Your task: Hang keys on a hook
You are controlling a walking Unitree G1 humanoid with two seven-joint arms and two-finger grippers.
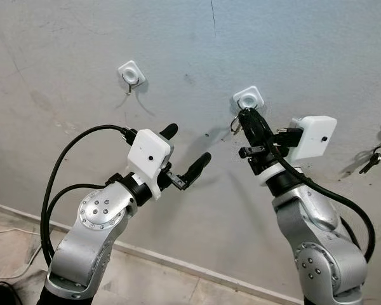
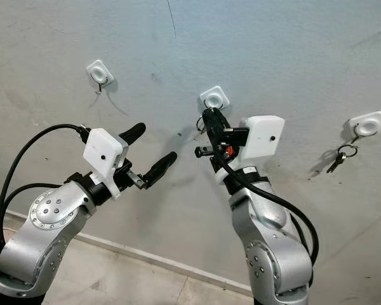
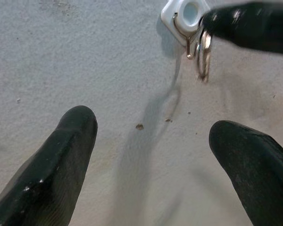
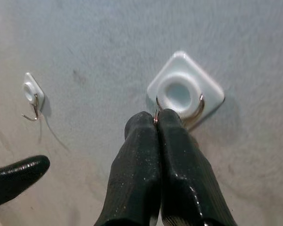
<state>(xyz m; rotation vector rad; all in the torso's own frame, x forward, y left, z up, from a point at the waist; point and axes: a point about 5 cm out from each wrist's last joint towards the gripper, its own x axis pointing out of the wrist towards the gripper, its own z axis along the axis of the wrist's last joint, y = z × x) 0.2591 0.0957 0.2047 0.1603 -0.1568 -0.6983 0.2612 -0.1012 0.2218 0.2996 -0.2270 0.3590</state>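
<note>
The right gripper [image 4: 156, 123], fingers pinched on the key ring [image 3: 203, 54], holds it right at the middle hook [image 4: 185, 90] to loop it on, while the left gripper [image 1: 187, 151] waits spread nearby.

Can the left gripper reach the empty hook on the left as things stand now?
Probably yes: the left gripper, open, hovers just below the empty hook with bare wall between them.
</note>
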